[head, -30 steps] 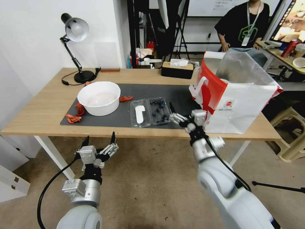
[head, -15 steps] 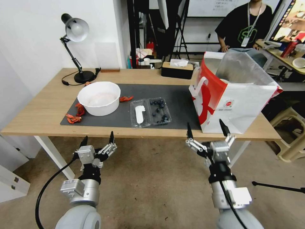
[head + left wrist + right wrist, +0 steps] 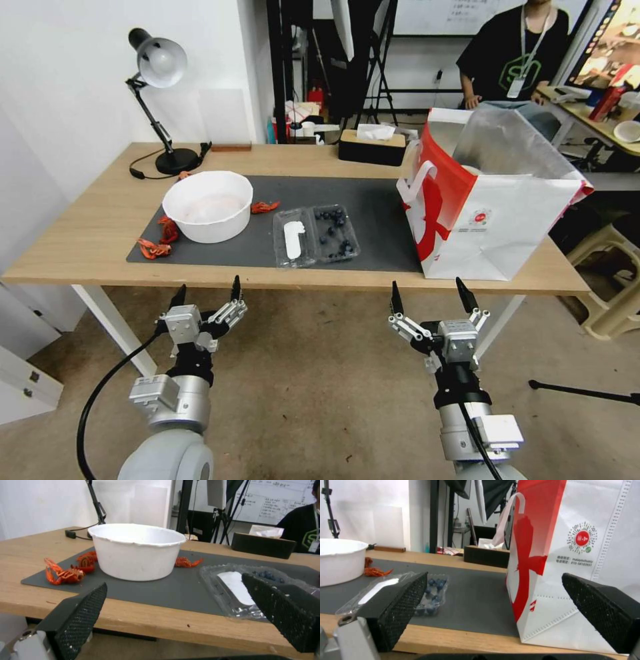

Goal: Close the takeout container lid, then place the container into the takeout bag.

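Below table edge, right gripper (image 3: 429,295) pulled back, both grippers' fingers spread, empty.

takeout container (image 3: 331,233): you see clear plastic — dark blue berries inside.
lid (image 3: 292,238): clear, with a white oblong sticker.
takeout bag (image 3: 497,227): white front, red side panel, silver lining, small red logo.
bowl (image 3: 207,205): plain white.
mat (image 3: 380,207): dark grey — on your light wood counter (image 3: 80,233).
fingers (image 3: 83,612): black, dotted texture.

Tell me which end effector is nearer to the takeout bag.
The right. The right end effector hangs open just below the table edge in front of the takeout bag; the left end effector hangs open far over, below the white bowl.
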Motion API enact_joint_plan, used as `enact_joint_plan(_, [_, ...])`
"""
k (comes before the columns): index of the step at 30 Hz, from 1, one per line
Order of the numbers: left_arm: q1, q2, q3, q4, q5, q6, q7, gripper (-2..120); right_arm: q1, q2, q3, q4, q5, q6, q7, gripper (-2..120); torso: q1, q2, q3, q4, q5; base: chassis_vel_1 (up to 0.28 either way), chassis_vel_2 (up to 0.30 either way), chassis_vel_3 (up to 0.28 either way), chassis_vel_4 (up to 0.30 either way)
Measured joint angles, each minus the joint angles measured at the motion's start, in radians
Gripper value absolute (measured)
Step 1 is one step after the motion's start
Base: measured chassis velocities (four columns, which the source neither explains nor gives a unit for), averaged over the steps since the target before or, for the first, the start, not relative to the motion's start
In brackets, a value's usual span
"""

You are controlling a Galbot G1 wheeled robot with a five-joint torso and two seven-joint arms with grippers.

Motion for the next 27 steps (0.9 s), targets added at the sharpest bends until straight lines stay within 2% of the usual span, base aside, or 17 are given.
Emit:
enact_joint_plan(7, [-0.021, 0.043, 0.037, 0.035, -0.046, -0.056, -0.009, 100, 0.004, -0.001, 0.003, -0.008, 0.01, -0.003, -0.001, 100, 0.0, 0.0, 0.0, 0.0001, -0.0001, 0.0, 0.0, 0.0, 0.0])
enact_joint_plan(10, [-0.051, 0.109, 0.072, 0.056, -0.146, -0.085, -0.012, 100, 0.004, -0.003, 0.005, -0.011, 0.014, -0.003, -0.001, 100, 0.0, 0.0, 0.0, 0.0, 0.0, 0.0, 0.0, 0.0, 0.0])
enact_joint_plan(11, [-0.051, 0.109, 0.072, 0.056, -0.146, -0.085, -0.012, 100, 0.004, -0.003, 0.005, -0.011, 0.014, -0.003, -0.001, 100, 0.0, 0.0, 0.0, 0.0, 0.0, 0.0, 0.0, 0.0, 0.0])
enact_joint_plan(14, [-0.087, 0.191, 0.12, 0.069, -0.307, -0.101, -0.02, 100, 0.012, -0.003, 0.003, -0.017, 0.019, -0.003, -0.002, 100, 0.0, 0.0, 0.0, -0.0002, -0.0002, 0.0, 0.0, 0.0, 0.0])
enact_joint_plan(15, [-0.087, 0.191, 0.12, 0.069, -0.307, -0.101, -0.02, 100, 0.012, -0.003, 0.003, -0.017, 0.019, -0.003, -0.002, 100, 0.0, 0.0, 0.0, -0.0002, -0.0002, 0.0, 0.0, 0.0, 0.0])
enact_joint_plan(16, [-0.094, 0.205, 0.131, 0.069, -0.347, -0.102, -0.023, 100, 0.015, -0.004, 0.001, -0.019, 0.02, -0.004, -0.002, 100, 0.0, 0.0, 0.0, -0.0002, -0.0001, 0.0, 0.0, 0.0, 0.0])
enact_joint_plan(18, [-0.126, 0.25, 0.17, 0.066, -0.5, -0.09, -0.05, 100, 0.025, -0.005, -0.002, -0.026, 0.023, -0.007, -0.002, 100, 0.0, 0.0, 0.0, 0.0003, -0.0001, 0.0, 0.0, 0.0, 0.0])
enact_joint_plan(19, [-0.126, 0.25, 0.17, 0.066, -0.5, -0.09, -0.05, 100, 0.025, -0.005, -0.002, -0.026, 0.023, -0.007, -0.002, 100, 0.0, 0.0, 0.0, 0.0003, -0.0001, 0.0, 0.0, 0.0, 0.0])
enact_joint_plan(22, [-0.215, 0.302, 0.235, 0.047, -0.793, -0.025, -0.173, 100, 0.023, -0.001, 0.004, -0.028, 0.024, -0.009, -0.002, 100, 0.0, 0.0, 0.0, -0.0002, -0.0001, 0.0, 0.0, 0.0, 0.0])
enact_joint_plan(23, [-0.215, 0.302, 0.235, 0.047, -0.793, -0.025, -0.173, 100, 0.023, -0.001, 0.004, -0.028, 0.024, -0.009, -0.002, 100, 0.0, 0.0, 0.0, -0.0002, -0.0001, 0.0, 0.0, 0.0, 0.0])
enact_joint_plan(26, [-0.295, 0.313, 0.263, 0.03, -1.08, 0.049, -0.3, 100, 0.022, 0.004, 0.011, -0.035, 0.024, -0.011, -0.002, 100, 0.0, 0.0, 0.0, 0.0, -0.0001, 0.0, 0.0, 0.0, 0.0])
enact_joint_plan(27, [-0.295, 0.313, 0.263, 0.03, -1.08, 0.049, -0.3, 100, 0.022, 0.004, 0.011, -0.035, 0.024, -0.011, -0.002, 100, 0.0, 0.0, 0.0, 0.0, -0.0001, 0.0, 0.0, 0.0, 0.0])
